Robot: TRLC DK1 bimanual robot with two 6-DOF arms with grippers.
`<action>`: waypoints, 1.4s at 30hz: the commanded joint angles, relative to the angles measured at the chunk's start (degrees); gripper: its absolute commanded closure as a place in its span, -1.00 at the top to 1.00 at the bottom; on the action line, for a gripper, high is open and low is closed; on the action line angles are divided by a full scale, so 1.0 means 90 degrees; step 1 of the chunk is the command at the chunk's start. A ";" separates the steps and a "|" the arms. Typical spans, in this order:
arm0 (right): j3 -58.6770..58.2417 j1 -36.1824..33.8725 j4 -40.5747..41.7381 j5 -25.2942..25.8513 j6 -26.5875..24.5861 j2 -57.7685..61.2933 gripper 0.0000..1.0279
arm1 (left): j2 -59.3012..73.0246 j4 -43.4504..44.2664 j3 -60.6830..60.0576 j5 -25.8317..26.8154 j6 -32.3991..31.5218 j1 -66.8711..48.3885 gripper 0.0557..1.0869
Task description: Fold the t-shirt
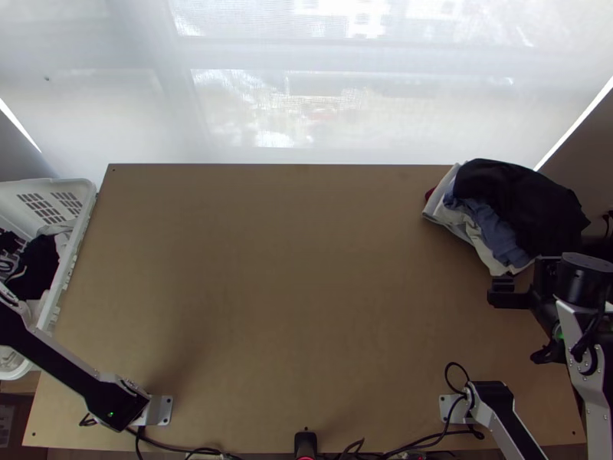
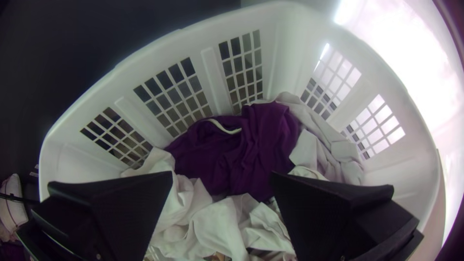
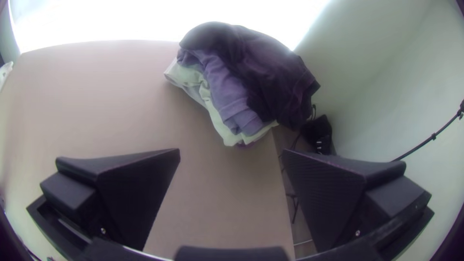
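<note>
- When viewed from above, at the near edge of the light wooden table [image 1: 299, 307]: small black device [image 1: 305, 442] with a red light, near the middle; dark cables [image 1: 429, 440] along the same edge.
- Next, at the near left corner: left arm [image 1: 69, 376], extended outward over the side of the white basket [image 1: 75, 264].
- Left gripper [image 2: 221, 175], above the basket: jaws wide open, tips well apart.
- Beneath and beyond those tips, inside the basket: rumpled white cloths [image 2: 217, 224], bunched; dark garment [image 2: 232, 159], also bunched, with a pale strip across part of it; more pale cloth [image 2: 333, 150] against the wall of the basket.
- At the right side of the table: right arm [image 1: 590, 383]; right gripper [image 1: 527, 277], jaws wide open, gripping nothing.
- Beyond, on the far right corner of the table: heap of loosely folded clothes, with black garment [image 1: 513, 195] uppermost, blue garment [image 1: 498, 231] partly under it, white cloth [image 1: 490, 259] lower down, bit of red cloth [image 1: 430, 195] at the left edge.
- Piece to be folded: not possible to single out, whether in basket or heap.
- Farthest: bright sheer curtain [image 1: 306, 115], behind the table.
</note>
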 commanded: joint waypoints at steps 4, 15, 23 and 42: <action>0.0123 0.0119 -0.0594 0.0001 -0.0454 -0.0152 0.91 | 0.1900 0.0356 0.1195 -0.0289 -0.0240 -0.0101 0.90; 0.0016 -0.0008 -0.1268 -0.0008 -0.0503 -0.0240 0.91 | 0.3014 0.1362 0.2132 -0.0553 -0.0357 -0.0433 0.90; -0.0102 -0.0086 -0.1356 -0.0008 -0.0523 -0.0250 0.91 | 0.3599 0.1899 0.2181 -0.0846 -0.0376 -0.0482 0.90; -0.0238 -0.0106 -0.1395 -0.0018 -0.0552 -0.0269 0.91 | 0.2867 0.1157 0.2142 -0.0758 -0.0659 -0.0277 -0.93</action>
